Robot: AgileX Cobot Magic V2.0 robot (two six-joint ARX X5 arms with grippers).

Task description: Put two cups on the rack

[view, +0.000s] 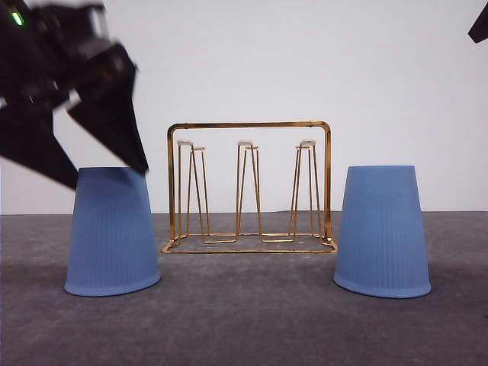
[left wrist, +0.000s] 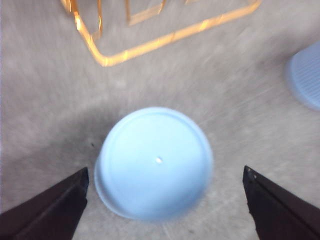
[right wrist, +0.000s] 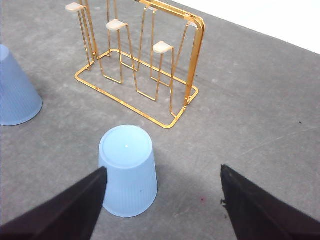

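Two light-blue ribbed cups stand upside down on the grey table, one on each side of the gold wire rack (view: 250, 187). My left gripper (view: 108, 177) hangs open just above the left cup (view: 112, 232), one dark finger to each side of its top. In the left wrist view that cup (left wrist: 155, 162) sits between the spread fingers (left wrist: 50, 210), blurred. The right cup (view: 383, 232) stands free. In the right wrist view my right gripper (right wrist: 162, 200) is open above and in front of this cup (right wrist: 129, 170), apart from it.
The rack's white-tipped prongs (right wrist: 163, 47) carry nothing. A white wall rises behind the table. A bare strip of grey table (view: 244, 320) runs along the front, and there is free room between each cup and the rack. A bit of the right arm (view: 480, 27) shows at the top right.
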